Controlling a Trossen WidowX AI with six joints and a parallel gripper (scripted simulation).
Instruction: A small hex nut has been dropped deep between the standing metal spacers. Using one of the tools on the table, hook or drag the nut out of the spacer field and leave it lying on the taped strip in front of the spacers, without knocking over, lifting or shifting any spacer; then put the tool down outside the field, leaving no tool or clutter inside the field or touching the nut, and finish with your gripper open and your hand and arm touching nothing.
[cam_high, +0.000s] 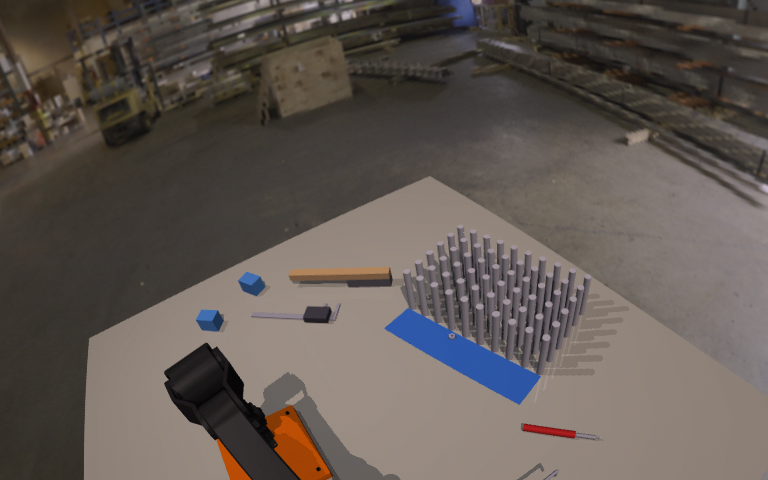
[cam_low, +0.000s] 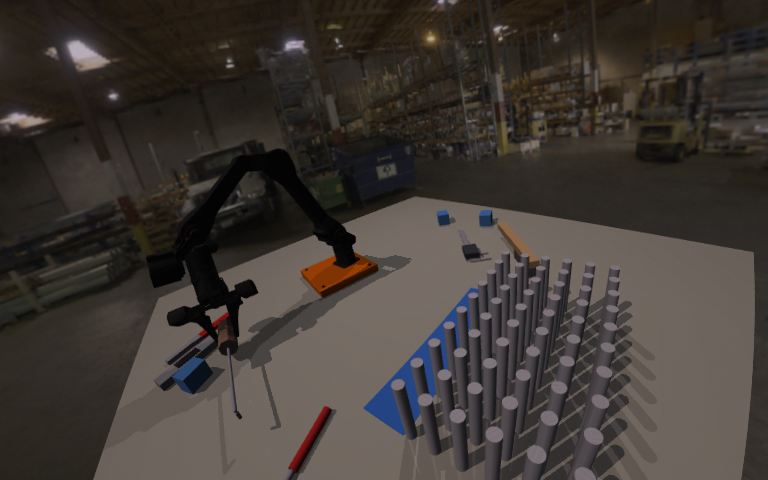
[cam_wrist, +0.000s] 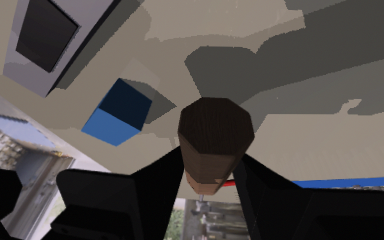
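Hook in hand, nut on tape

Gripper (cam_low: 226, 337) (cam_wrist: 208, 151): clamped on the handle of one wooden-handled hook tool (cam_high: 552, 474) (cam_low: 227, 343) (cam_wrist: 216, 132), shaft downward, raised, apparently for setting down outside the field.

Tape strip (cam_high: 464, 356) (cam_low: 390, 403), blue: bears one hex nut (cam_high: 451, 336), near its spacer-side edge, seemingly delivered.

Metal spacers (cam_high: 480, 325) (cam_low: 403, 410): upright beyond, best avoided.

Tape strip (cam_high: 461, 356) (cam_low: 421, 379) solid blue; spacers (cam_high: 479, 325) (cam_low: 403, 410) plain grey; tool handle (cam_low: 227, 339) (cam_wrist: 216, 132) brown, wood-grained; arm base plate (cam_high: 300, 444) (cam_low: 322, 285) orange.
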